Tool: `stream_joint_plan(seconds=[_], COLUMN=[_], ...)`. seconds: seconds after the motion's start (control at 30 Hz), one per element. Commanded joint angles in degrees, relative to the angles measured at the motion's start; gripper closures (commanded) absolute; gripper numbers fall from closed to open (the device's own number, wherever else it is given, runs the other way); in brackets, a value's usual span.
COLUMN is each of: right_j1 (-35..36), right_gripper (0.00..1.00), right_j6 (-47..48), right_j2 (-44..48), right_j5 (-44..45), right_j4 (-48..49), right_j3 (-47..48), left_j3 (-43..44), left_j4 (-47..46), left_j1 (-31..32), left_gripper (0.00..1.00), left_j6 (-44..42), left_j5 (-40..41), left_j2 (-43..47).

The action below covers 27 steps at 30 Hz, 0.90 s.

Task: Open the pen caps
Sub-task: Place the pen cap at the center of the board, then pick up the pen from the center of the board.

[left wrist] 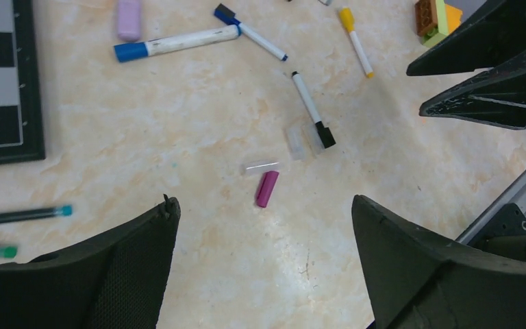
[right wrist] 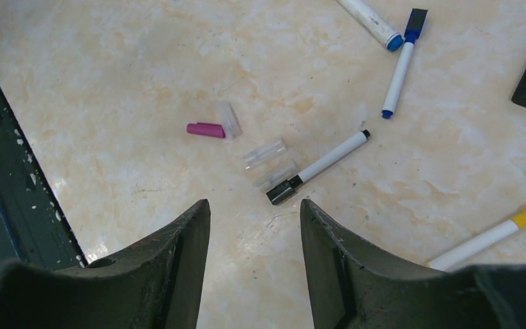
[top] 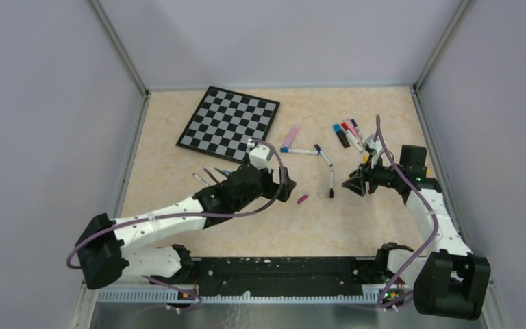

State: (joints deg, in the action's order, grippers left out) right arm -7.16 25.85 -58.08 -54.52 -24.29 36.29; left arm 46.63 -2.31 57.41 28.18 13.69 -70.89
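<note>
A loose purple cap (top: 302,199) lies on the table between both grippers; it also shows in the left wrist view (left wrist: 267,188) and the right wrist view (right wrist: 205,129). Clear caps (right wrist: 264,152) lie beside it. A white pen with a black end (top: 331,181) lies just past them, seen in both wrist views (left wrist: 313,110) (right wrist: 318,166). My left gripper (top: 289,188) (left wrist: 264,202) is open and empty, just left of the purple cap. My right gripper (top: 351,184) (right wrist: 254,203) is open and empty, right of the black-ended pen.
A blue-capped marker (top: 300,151), a blue-tipped pen (top: 322,154) and a pink piece (top: 290,136) lie mid-table. Several pens (top: 348,133) lie at the back right, thin pens (top: 209,177) by my left arm. The chessboard (top: 228,118) lies at the back left. A yellow-orange block (left wrist: 437,14) sits by a yellow-capped pen (left wrist: 355,41).
</note>
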Motion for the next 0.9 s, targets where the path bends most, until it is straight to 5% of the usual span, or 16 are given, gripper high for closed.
stream_joint_plan(seconds=[0.0,0.17,0.57,0.87], right_j1=[0.0,3.9,4.8,4.8], right_gripper=[0.5,0.49,0.48,0.48], right_j6=[5.3,4.8,-13.9,-19.3], right_j2=[-2.5,-6.0,-15.3,-22.7], right_j5=[-1.3,7.5,37.0,45.5], right_j4=[-4.4,-6.7,2.1,5.5], right_j3=[4.9,7.7,12.3,14.6], left_j3=[-6.9,-14.4,-19.3,-20.2], left_j4=[-3.9,-7.4,-6.4,-5.7], left_j1=[-0.7,-1.4,-2.0,-2.1], left_gripper=[0.01,0.01,0.01,0.01], left_j6=[-1.5,0.7,3.1,3.5], left_j5=[5.7,4.0,5.1,6.3], left_j2=[8.8,17.2,23.7,24.8])
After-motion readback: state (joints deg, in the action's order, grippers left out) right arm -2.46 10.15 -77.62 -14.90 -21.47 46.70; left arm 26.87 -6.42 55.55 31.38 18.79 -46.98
